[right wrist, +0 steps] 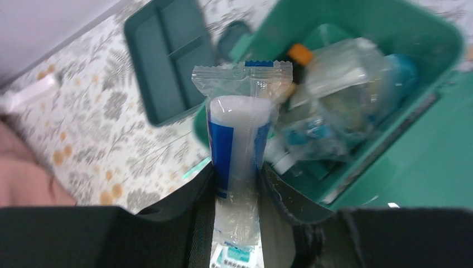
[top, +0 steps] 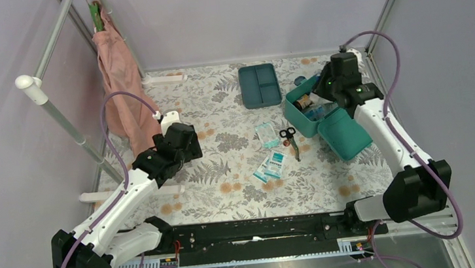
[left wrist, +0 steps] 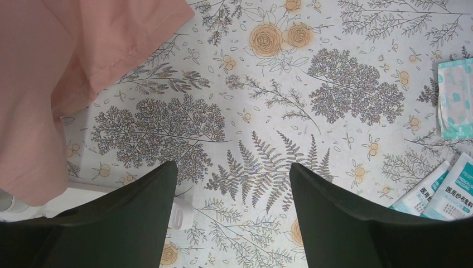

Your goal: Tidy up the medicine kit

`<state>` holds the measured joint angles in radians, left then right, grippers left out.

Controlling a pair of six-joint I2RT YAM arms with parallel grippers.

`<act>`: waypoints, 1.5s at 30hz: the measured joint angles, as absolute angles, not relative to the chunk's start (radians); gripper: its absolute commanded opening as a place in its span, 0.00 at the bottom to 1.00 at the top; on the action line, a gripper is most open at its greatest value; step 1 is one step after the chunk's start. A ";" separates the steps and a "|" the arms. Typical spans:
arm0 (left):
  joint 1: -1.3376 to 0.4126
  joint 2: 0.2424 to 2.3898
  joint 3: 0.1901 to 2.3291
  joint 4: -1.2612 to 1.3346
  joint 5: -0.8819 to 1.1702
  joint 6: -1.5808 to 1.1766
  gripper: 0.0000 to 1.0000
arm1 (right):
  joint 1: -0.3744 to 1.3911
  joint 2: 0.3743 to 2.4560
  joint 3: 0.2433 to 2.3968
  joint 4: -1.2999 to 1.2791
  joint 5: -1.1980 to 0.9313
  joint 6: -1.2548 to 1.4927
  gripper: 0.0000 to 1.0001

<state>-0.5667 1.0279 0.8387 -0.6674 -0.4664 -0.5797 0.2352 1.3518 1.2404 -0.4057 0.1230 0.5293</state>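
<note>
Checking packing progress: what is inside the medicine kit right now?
Inside the medicine kit: an orange-capped bottle and clear plastic-wrapped packs, one bluish. They cover the bottom, and the wrapped roll held in the right gripper hides part of the interior.

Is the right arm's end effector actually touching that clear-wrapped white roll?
Touching. The right wrist view shows the right end effector pinching the wrapped roll from both sides.

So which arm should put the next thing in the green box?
Right, probably: the right gripper grips a wrapped packet beside the open medicine kit. The left gripper hangs open, empty, far away.
</note>
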 measured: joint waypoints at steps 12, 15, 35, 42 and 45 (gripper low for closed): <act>-0.567 1.028 0.839 -0.667 -0.455 -0.573 0.82 | 0.095 1.578 1.250 -0.376 0.016 0.633 0.65; -0.566 1.028 0.839 -0.667 -0.454 -0.573 0.82 | 0.095 1.620 1.256 -0.376 -0.018 0.643 0.68; -0.567 0.994 0.831 -0.659 -0.424 -0.565 0.91 | 0.096 1.280 1.204 -0.456 -0.154 0.438 0.85; -0.566 0.926 0.810 -0.642 -0.401 -0.556 0.99 | 0.095 1.212 1.163 -0.553 -0.180 0.389 0.84; -0.566 0.895 0.801 -0.636 -0.399 -0.553 0.99 | 0.096 1.183 1.138 -0.573 -0.204 0.383 0.81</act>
<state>-0.5663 0.8948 0.8005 -0.6365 -0.3992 -0.5529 0.0956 1.1828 1.1381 -0.5732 -0.2043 0.3832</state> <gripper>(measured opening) 0.984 0.839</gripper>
